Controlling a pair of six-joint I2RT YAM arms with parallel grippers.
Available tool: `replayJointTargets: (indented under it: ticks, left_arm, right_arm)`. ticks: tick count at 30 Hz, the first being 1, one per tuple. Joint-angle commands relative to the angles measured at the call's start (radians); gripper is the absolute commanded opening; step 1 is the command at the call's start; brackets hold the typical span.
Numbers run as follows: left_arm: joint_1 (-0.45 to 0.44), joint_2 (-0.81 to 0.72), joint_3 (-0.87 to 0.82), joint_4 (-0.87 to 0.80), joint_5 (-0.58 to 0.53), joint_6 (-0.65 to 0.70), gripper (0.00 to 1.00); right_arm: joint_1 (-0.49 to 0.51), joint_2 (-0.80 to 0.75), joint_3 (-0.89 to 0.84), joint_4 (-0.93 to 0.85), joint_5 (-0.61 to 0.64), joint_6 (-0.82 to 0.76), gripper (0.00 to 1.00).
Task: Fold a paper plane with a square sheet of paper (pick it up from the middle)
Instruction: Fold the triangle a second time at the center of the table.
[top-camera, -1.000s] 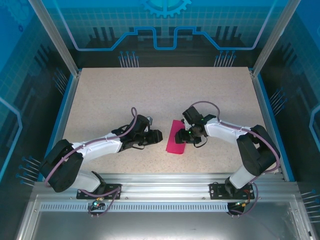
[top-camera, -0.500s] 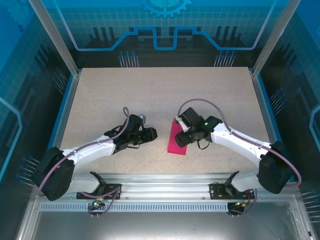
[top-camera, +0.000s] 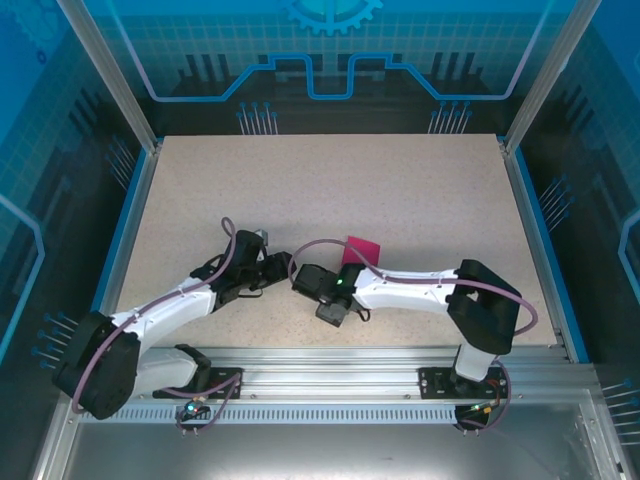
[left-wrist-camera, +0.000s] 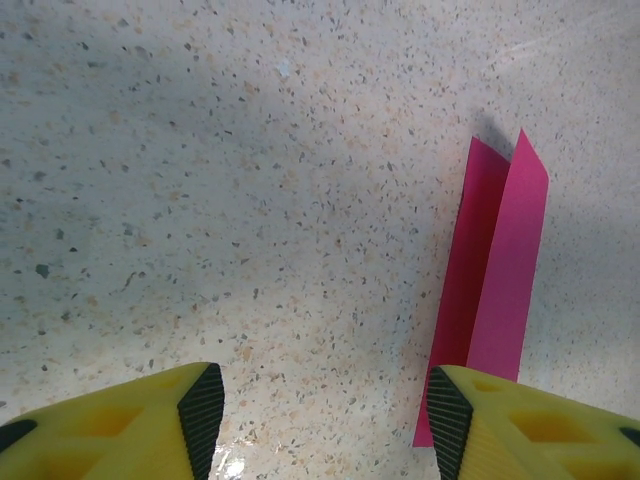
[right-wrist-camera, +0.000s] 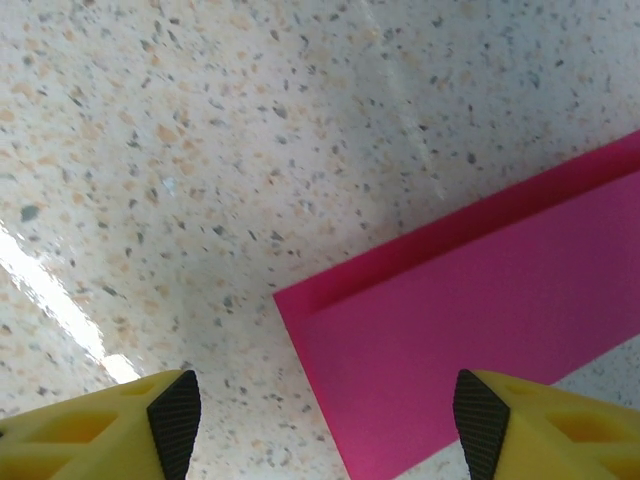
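Observation:
The square sheet of paper (left-wrist-camera: 495, 290) is magenta-pink and lies folded in half on the speckled table (top-camera: 300, 180), its upper flap slightly lifted along the long edge. In the top view only its far corner (top-camera: 361, 249) shows past my right forearm. My left gripper (left-wrist-camera: 322, 420) is open over bare table, its right finger just beside the strip's near end. My right gripper (right-wrist-camera: 328, 420) is open too, with a corner of the sheet (right-wrist-camera: 480, 350) lying between its fingers, not held. From above, the left gripper (top-camera: 277, 268) and right gripper (top-camera: 316, 290) sit close together left of the paper.
Blue rails and dark, blue-patterned walls fence the table on the left, right and back. The aluminium base rail (top-camera: 320, 360) runs along the near edge. My right forearm (top-camera: 410, 292) stretches low across the table's near middle.
My right arm has swung left and nearer, off the sheet's middle, and now covers most of it. My left gripper has drawn back to the left. Both grippers' jaws have widened.

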Motion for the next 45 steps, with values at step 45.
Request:
replayJointTargets:
  ticks: [45]
  left_arm:
    - [0.067, -0.190, -0.075, -0.131, -0.071, -0.048, 0.63]
  right_arm:
    - [-0.022, 0.026, -0.045, 0.079, 0.049, 0.180, 0.70]
